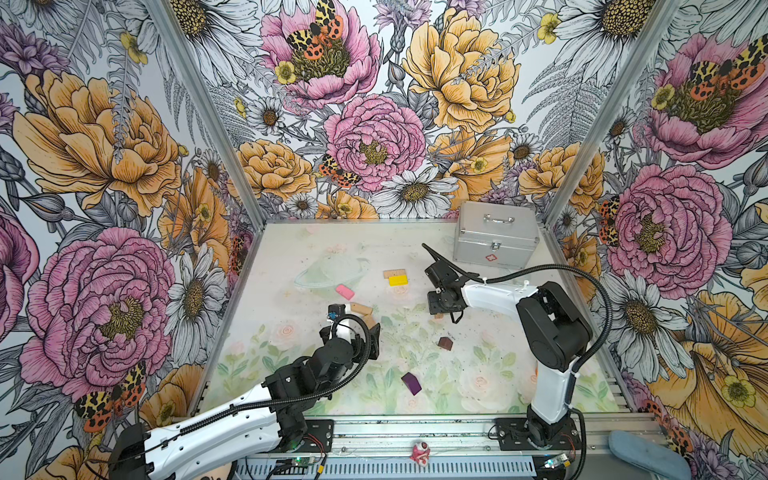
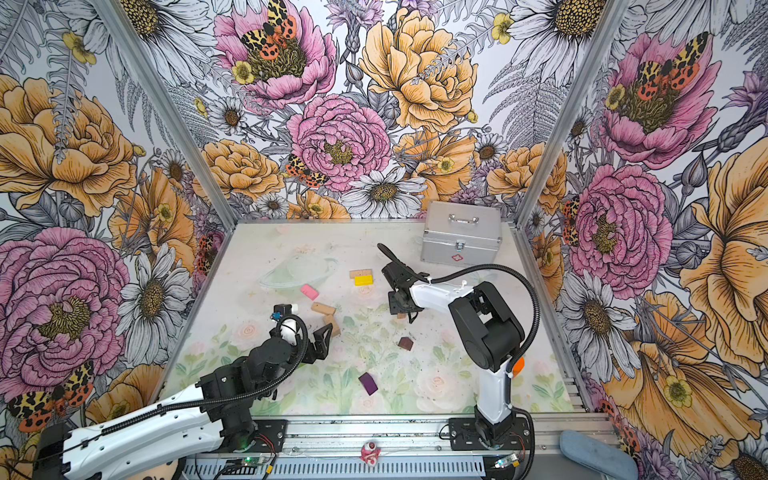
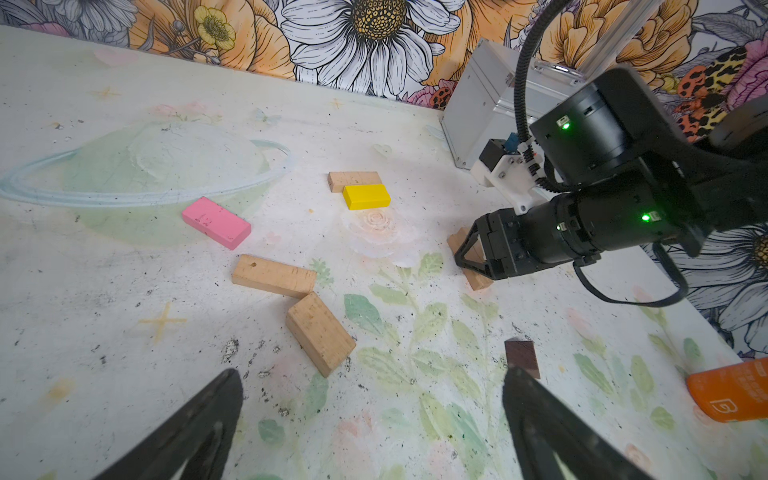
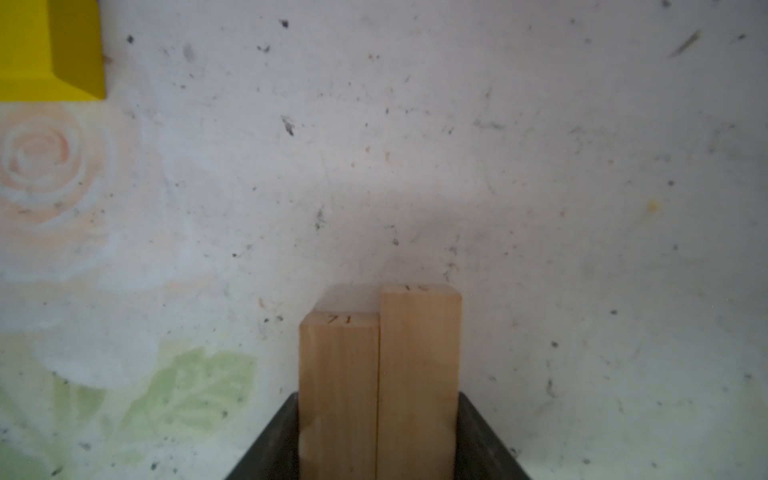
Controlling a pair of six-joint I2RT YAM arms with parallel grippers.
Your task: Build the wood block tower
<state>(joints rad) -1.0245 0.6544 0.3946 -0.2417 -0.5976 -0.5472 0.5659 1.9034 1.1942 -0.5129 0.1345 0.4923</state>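
Grasp step: right end effector (image 4: 378, 415) clamps two side-by-side plain tan rectangular wooden bricks (image 4: 417, 353); left end effector (image 3: 374, 374) gapes empty; next probably calls for a level lift.

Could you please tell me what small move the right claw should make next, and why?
Probably a slight lift: the right claw has two tan blocks side by side between its fingers, which press their outer faces, and no tower stands yet.

Bright, even, diffuse lighting from above; only soft, faint shadows on the pale flower-printed tabletop (image 3: 124, 332). Little wide-angle bending at the edges of both top views. Soft focus in the right wrist view, notably on the two plain tan wooden bricks (image 4: 380, 374).
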